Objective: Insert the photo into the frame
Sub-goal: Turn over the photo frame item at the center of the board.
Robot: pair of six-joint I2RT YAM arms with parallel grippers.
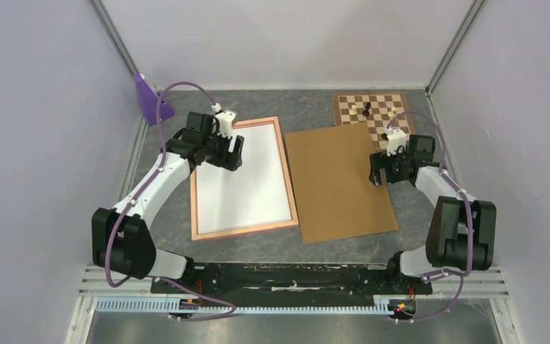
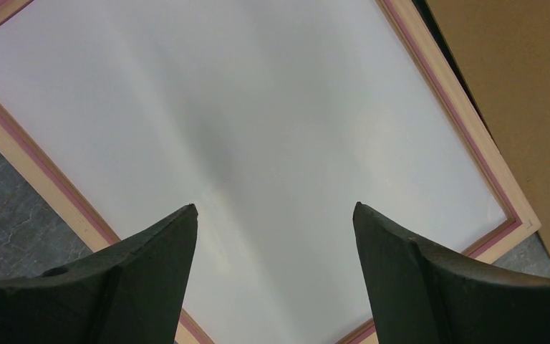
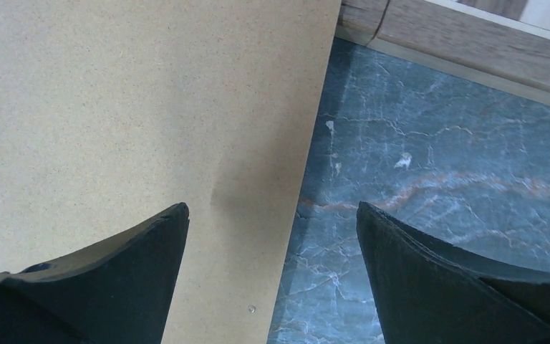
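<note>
Now the left gripper (image 2: 276,208) and right gripper (image 3: 272,208) are open, holding nothing. The frame (image 1: 243,230) lies flat on the table (image 1: 258,107). A white sheet (image 1: 247,175) fills it, maybe the photo face down: thin, light, bendy. Lift it by an edge.

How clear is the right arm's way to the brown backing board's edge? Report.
Likely yes: the right gripper hangs open right over the backing board edge, with nothing between them.

Left arm (image 1: 154,183) and right arm (image 1: 433,179): white link shells, black joint housings, a lilac cable (image 1: 185,83) looped along each, a white camera block (image 1: 225,122) at each wrist. Left gripper (image 1: 233,152) and right gripper (image 1: 378,170): matte black, wedge-shaped fingers (image 2: 143,279).
</note>
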